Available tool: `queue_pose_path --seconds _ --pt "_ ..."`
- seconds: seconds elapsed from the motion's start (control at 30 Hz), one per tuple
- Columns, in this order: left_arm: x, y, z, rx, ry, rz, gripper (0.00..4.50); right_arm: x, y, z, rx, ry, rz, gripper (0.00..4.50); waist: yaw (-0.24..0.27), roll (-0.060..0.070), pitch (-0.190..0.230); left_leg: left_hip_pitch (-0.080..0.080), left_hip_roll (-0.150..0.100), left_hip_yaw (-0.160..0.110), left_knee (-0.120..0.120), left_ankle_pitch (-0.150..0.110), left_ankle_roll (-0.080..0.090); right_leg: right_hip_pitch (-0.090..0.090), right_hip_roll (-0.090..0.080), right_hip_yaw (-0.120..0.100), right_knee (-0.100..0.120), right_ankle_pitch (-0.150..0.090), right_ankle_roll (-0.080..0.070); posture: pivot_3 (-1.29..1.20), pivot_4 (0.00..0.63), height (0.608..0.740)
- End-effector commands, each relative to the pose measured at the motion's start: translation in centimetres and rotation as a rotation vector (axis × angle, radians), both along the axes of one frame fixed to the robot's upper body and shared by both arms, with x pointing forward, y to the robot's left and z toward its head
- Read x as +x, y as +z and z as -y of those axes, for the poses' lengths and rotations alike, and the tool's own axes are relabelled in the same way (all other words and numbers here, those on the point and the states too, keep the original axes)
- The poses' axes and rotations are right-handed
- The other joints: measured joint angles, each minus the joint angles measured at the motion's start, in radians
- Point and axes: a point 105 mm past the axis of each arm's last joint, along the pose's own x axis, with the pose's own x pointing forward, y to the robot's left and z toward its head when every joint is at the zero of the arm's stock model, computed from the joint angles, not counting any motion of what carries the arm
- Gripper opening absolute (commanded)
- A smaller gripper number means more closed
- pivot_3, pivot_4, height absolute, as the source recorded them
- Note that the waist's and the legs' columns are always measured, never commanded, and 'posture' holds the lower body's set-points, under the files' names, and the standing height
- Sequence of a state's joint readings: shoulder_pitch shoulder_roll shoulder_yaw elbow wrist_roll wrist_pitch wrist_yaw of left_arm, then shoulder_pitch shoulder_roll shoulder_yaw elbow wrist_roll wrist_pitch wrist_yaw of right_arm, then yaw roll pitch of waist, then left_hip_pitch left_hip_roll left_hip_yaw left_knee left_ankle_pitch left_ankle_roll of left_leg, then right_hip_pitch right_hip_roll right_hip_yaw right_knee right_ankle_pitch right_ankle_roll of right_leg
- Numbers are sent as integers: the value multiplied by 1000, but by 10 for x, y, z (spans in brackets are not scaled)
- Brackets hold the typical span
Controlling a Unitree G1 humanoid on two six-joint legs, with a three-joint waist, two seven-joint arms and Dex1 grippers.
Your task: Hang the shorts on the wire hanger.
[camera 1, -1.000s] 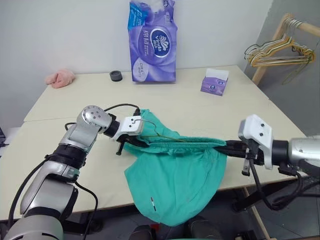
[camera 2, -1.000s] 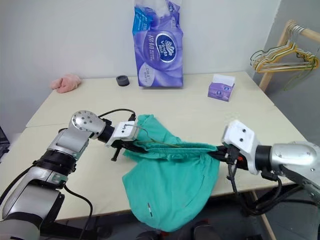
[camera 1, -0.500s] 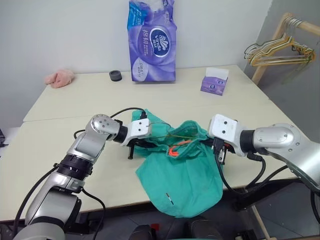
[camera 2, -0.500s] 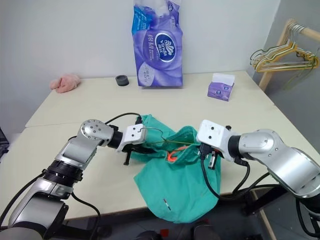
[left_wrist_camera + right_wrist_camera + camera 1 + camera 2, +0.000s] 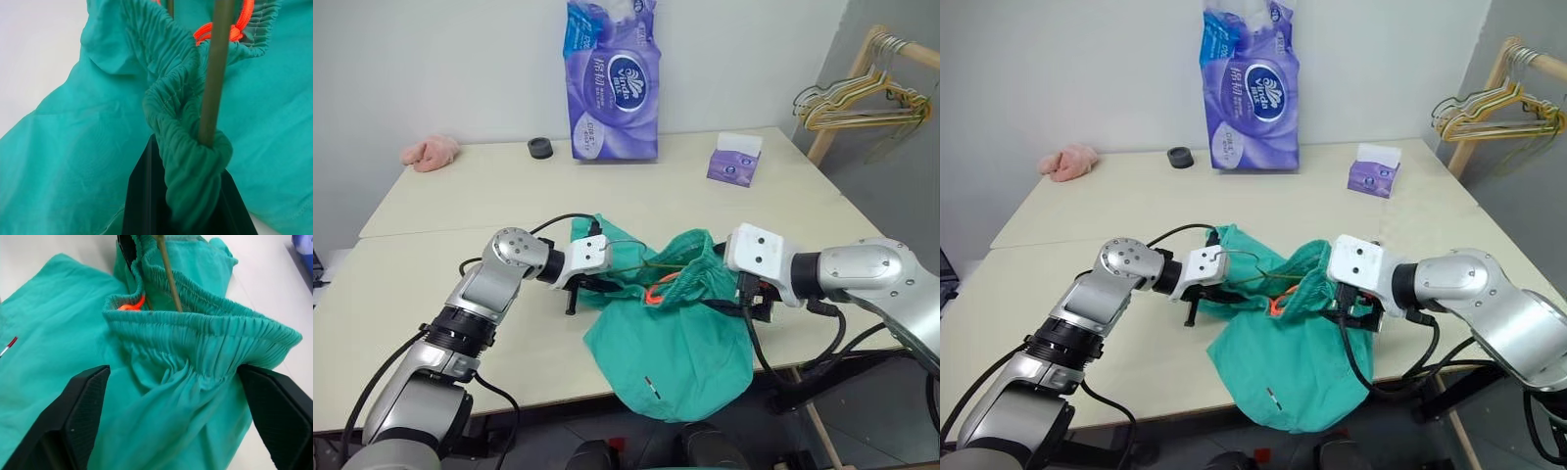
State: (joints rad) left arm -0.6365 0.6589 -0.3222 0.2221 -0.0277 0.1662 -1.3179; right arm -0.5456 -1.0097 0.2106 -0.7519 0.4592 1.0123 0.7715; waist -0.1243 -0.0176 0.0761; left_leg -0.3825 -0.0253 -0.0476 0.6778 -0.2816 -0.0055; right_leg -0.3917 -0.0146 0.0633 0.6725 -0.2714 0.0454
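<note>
- The left hand [image 5: 595, 282] is clamped tight on the shorts' [image 5: 671, 343] waistband and the wire hanger [image 5: 211, 88].
- The right hand [image 5: 176, 396] is spread wide, the bunched waistband between its fingers [image 5: 78, 416], nothing gripped.
- The shorts hang over the desk [image 5: 460, 196] edge between both hands.

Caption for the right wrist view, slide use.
Open right gripper straddling the shorts at their gathered waistband, wire hanger threaded inside.

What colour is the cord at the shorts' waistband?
Bright orange cord against the teal-green shorts; it shows best in the left wrist view.
</note>
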Motion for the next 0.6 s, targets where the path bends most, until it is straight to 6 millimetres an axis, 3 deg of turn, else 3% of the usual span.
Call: queue_pose_path --seconds 0.03,0.27,0.6 --pt "-1 10 5 -20 -22 43 0 -5 12 18 29 -75 -10 4249 1 0 0 0 0 0 0 0 0 0 0 0 0 0 0 -203 61 740" --pt "-2 9 6 -19 -27 39 0 -15 -6 34 15 -131 -106 4249 1 0 0 1 0 0 0 0 0 1 0 0 0 -1 2 -207 62 740" --pt "-2 8 7 -16 -38 39 0 16 -34 27 13 -152 -123 4249 -13 0 0 1 0 0 0 0 0 1 0 0 0 -1 2 -205 56 740"
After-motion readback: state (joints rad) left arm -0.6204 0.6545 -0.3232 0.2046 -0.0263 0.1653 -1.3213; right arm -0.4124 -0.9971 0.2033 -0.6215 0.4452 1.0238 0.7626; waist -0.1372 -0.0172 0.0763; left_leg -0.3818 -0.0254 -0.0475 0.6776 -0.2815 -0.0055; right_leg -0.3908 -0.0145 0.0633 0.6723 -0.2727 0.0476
